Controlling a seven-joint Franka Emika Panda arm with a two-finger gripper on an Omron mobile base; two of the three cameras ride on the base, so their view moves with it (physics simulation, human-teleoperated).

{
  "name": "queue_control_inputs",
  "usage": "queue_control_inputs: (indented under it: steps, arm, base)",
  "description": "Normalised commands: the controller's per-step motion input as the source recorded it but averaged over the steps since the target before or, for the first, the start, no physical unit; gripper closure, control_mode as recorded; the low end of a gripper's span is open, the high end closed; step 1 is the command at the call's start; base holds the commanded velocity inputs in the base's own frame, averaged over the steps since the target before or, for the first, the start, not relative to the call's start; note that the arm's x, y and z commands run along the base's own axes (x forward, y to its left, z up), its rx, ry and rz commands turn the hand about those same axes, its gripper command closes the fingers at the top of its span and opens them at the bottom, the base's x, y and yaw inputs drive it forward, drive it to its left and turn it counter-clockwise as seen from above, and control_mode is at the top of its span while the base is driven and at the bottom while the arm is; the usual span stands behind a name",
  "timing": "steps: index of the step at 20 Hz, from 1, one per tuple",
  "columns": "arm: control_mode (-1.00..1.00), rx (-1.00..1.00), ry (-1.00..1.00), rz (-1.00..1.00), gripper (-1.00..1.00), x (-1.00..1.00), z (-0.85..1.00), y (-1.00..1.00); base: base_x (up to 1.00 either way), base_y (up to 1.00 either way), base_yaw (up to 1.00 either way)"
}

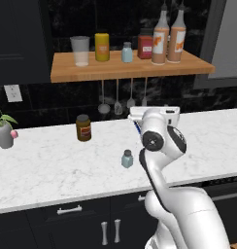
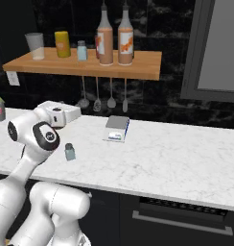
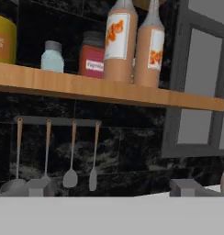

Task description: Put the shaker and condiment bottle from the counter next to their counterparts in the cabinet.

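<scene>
The shaker [image 1: 127, 158] stands upright on the counter [image 1: 42, 170], near its front edge and just left of the arm's elbow; from the right base view it [image 2: 70, 151] sits close beside the arm's dark joint. A second pale-blue shaker [image 1: 127, 52] stands on the wooden shelf [image 1: 91, 73], between a yellow canister [image 1: 102, 46] and a red jar [image 1: 145, 44].

2 tall orange-brown bottles stand side by side at the right part of the shelf, the left bottle [image 1: 160, 39] just beside the right bottle [image 1: 177, 36]; they look almost touching. From these pictures it cannot be told which of them came from the counter.

The fingers [image 3: 111, 187] show in the hand view as 2 small grey tips set wide apart with nothing between them, so the hand is released. They point at the dark wall below the shelf, where 4 utensils [image 3: 70, 156] hang from a rail.

Further out, a clear cup [image 1: 80, 50] stands at the left of the shelf. On the counter are a brown dark-lidded jar [image 1: 83, 127], a potted plant [image 1: 3, 129] at the far left, and a small white box with a blue edge [image 2: 116, 129], partly hidden behind the arm in the left base view.
</scene>
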Motion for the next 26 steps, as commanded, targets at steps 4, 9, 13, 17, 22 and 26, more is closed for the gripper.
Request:
queue_control_inputs:
  steps: [4,9,13,17,22,26]
  arm:
    - [-1.00,-0.07,-0.03,-0.02,-1.00,0.00,-0.58,0.42]
    - [-1.00,0.01,-0.01,-0.17,-1.00,0.00,-0.15,0.39]
    - [-1.00,0.05,0.00,-0.19,-1.00,0.00,-0.12,0.40]
    - [-1.00,0.00,0.00,-0.19,-1.00,0.00,-0.76,0.51]
    - [-1.00,0.07,0.01,-0.25,-1.00,0.00,-0.13,0.31]
    - [-1.00,0.11,0.00,-0.26,-1.00,0.00,-0.13,0.17]
  base:
    - [0.00,0.00,0.00]
    - [0.00,0.00,0.00]
    - [0.00,0.00,0.00]
    - [0.00,0.00,0.00]
    - [0.00,0.00,0.00]
    - [0.00,0.00,0.00]
